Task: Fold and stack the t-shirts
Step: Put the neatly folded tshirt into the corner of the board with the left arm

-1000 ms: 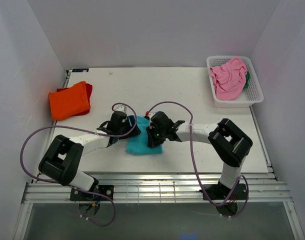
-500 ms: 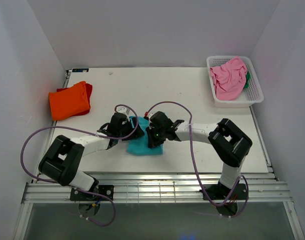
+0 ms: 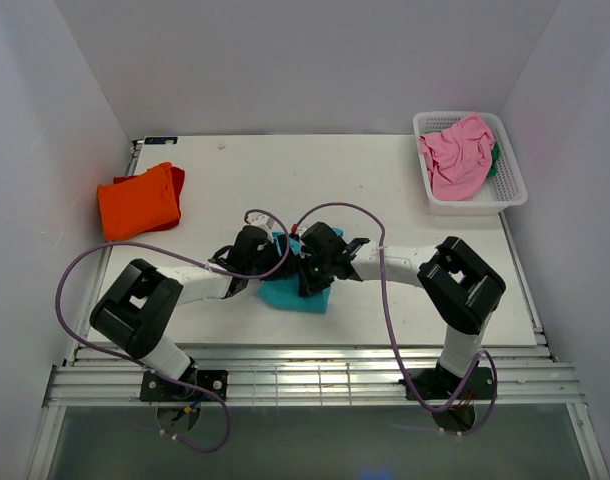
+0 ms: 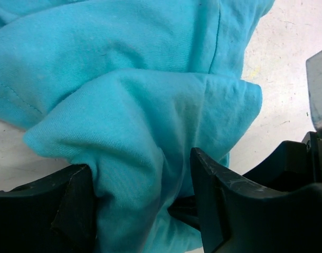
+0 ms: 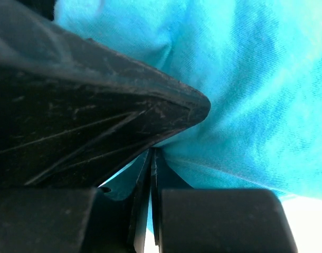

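Between our left jaws sits a thick, bunched fold of the teal t-shirt [image 4: 150, 79]. These jaws stand spread wide on either side of it, and the cloth bulges through the gap without looking squeezed, so we judge them to be framing the fold, not clamping it. Our right jaws are pressed together, and the right wrist view shows a thin edge of teal caught in the seam between them. That is a pinch on a hem or a single layer, the kind of hold that suits carrying an edge over. Both pairs meet on the same shirt, low in the centre of the overhead frame. We think limp cloth needs two holds to fold squarely, since one alone would let it sag and twist.

Around them the teal shirt lies as a small crumpled patch on the white tabletop [image 3: 385, 190], partly hidden under both wrists, so we cannot tell how many folds it has. We read this as mid-fold.

At the left of the frame the orange t-shirt [image 3: 137, 202] lies folded flat, well apart from the teal one, and is probably the stack the teal will join. At the upper right the pink t-shirt [image 3: 457, 155] is heaped loosely in the white basket [image 3: 515, 195], with a bit of green cloth [image 3: 496, 160] at its right side, both not yet folded.
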Tool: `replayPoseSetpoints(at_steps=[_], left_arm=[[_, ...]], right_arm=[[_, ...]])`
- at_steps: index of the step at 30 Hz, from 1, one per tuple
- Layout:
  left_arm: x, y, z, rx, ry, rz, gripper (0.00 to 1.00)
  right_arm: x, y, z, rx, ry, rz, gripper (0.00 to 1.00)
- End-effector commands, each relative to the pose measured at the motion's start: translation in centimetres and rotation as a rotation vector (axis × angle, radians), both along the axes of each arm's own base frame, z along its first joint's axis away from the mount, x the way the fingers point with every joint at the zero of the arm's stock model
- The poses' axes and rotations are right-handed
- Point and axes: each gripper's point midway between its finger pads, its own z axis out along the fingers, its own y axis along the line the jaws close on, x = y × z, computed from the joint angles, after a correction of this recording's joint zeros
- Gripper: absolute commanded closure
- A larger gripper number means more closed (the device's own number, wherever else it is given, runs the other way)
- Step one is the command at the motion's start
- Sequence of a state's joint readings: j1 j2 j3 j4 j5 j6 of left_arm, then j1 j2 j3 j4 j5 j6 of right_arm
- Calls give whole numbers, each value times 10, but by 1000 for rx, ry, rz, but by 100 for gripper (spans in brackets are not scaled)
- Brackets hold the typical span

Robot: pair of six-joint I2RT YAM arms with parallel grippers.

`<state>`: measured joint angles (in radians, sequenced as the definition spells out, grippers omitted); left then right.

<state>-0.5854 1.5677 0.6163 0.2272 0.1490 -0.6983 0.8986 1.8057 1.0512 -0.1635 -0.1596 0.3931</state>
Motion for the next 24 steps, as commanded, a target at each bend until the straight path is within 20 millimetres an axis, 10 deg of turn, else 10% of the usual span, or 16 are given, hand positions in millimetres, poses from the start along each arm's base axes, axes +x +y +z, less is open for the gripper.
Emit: replayPoseSetpoints(at_steps=[1, 11, 17, 24], left_arm=[[-45, 2, -39, 79, 170, -46, 28], [-39, 17, -55, 176, 174, 4, 100], [-14, 31, -29, 279, 87, 70, 100], [37, 69, 48, 482, -75, 153, 100]], right_arm=[[-17, -11, -21, -87, 33, 38, 92], [-19, -9, -14, -64, 10, 48, 79], [-9, -16, 35, -42, -113, 31, 73], [9, -41, 111, -31, -298, -58, 68]])
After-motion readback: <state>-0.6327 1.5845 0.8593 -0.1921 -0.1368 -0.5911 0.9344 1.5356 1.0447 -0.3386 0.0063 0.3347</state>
